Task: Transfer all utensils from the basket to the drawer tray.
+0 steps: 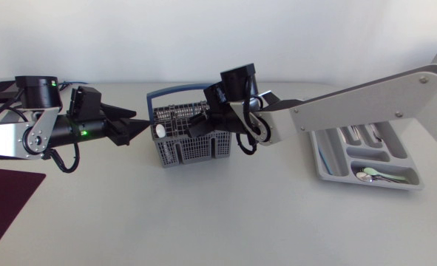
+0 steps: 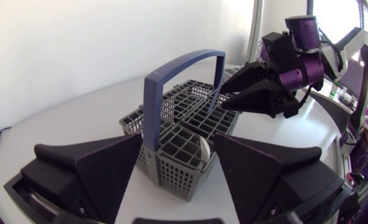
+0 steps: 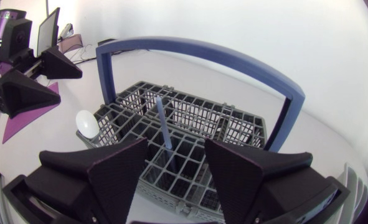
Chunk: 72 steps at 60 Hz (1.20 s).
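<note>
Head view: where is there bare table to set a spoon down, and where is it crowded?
Free: the broad front strip of table, bordered by the dark red mat, the basket and the drawer tray. Crowded: around the basket, with the left gripper and right gripper at it.

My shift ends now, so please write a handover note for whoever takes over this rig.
Left gripper: open and empty, fingers either side of the basket's corner.
Right gripper: open and empty, above the basket, with a thin upright handle just ahead of its fingers.
Done: the drawer tray already holds a spoon and other cutlery.
Left: the upright-handled piece and a white spoon at the basket's end are still to move. I cannot tell whether the other cells hold more.
</note>
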Each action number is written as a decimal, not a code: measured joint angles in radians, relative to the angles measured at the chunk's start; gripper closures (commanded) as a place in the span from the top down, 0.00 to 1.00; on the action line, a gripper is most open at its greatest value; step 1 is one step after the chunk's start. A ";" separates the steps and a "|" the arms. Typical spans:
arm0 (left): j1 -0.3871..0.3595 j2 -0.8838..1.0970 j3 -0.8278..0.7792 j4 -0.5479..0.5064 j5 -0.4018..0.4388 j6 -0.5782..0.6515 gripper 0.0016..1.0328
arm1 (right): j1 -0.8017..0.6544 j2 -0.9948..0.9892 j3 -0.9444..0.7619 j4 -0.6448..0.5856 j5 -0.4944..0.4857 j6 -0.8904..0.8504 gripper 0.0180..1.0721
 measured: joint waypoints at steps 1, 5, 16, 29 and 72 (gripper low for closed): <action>0.003 0.000 -0.001 0.004 0.000 0.000 0.82 | 0.000 0.006 0.004 0.002 0.000 0.000 0.65; 0.011 0.003 -0.001 0.005 0.002 0.000 0.82 | 0.001 0.027 0.007 0.018 0.003 -0.008 0.58; 0.017 0.023 -0.002 0.028 0.004 0.003 0.83 | 0.014 0.059 0.007 0.082 0.027 -0.034 0.47; 0.017 0.037 -0.015 0.048 0.003 0.004 0.83 | 0.021 0.081 0.017 0.123 0.045 -0.046 0.14; 0.017 0.050 -0.029 0.050 0.004 0.004 0.83 | 0.055 0.026 -0.058 0.251 0.064 -0.068 0.06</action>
